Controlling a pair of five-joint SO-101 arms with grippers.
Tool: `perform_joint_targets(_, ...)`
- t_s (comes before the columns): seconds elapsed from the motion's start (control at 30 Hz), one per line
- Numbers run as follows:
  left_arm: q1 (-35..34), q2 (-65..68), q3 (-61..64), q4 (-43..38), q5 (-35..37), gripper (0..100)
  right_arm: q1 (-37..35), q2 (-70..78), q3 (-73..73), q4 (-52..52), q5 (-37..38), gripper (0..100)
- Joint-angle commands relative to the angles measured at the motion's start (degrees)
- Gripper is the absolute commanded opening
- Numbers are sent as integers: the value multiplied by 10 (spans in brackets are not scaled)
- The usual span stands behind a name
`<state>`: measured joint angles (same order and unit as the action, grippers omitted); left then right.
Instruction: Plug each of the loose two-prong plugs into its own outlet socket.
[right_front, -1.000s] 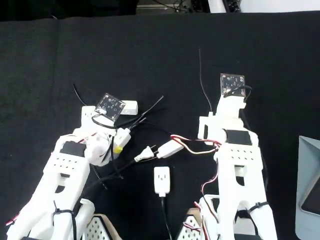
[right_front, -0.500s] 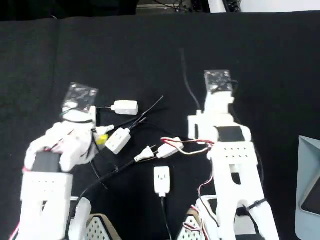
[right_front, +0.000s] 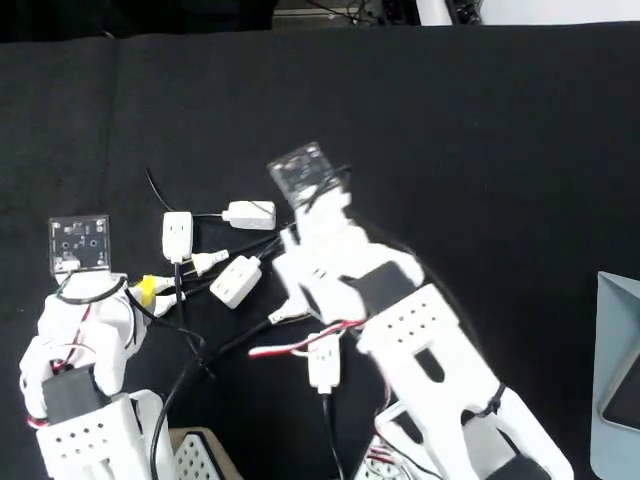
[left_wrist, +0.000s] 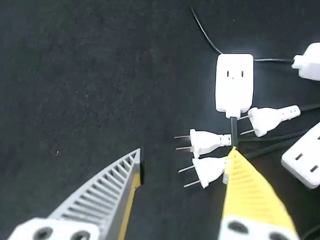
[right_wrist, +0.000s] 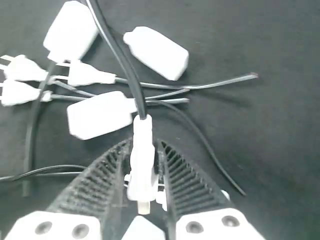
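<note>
Right pincer (right_wrist: 143, 145) is clamped on a white plug (right_wrist: 141, 167) by its body, near the socket (right_wrist: 70, 30), with the cord (right_wrist: 122, 60) trailing, presumably so the prongs are free for insertion. Left pincer (left_wrist: 185, 151) is held wide open over three loose plugs (left_wrist: 205, 142) lying just beside that socket, likely staged for pickup.

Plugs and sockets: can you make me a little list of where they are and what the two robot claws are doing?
left gripper: open, holding nothing, over the plugs
plugs: three, lying close together on the table, prongs bare
socket: white, lying flat next to the plugs, slots empty
right gripper: shut on a white cord end
black cord: runs out of the white cord end, away from the gripper
table: black
plugged in: none of the three plugs
</note>
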<state>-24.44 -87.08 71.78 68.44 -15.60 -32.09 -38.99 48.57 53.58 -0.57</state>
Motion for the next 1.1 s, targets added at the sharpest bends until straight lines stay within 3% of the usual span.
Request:
perform_joint_targets(0.0,-7,-11,7,-45,57,270,-62,-25,-20,-12,-4,11)
perform_joint_targets(0.13,1,-11,15,-84,105,272,-105,-89,-16,-12,-4,11)
perform_joint_targets(0.37,80,-15,-12,-89,147,272,-152,-230,5,-14,-2,11)
perform_joint_targets(0.63,153,-15,-68,-86,164,272,-185,-258,58,-15,1,11)
perform_joint_targets(1.07,318,-16,-210,30,160,272,-184,-257,77,-16,1,11)
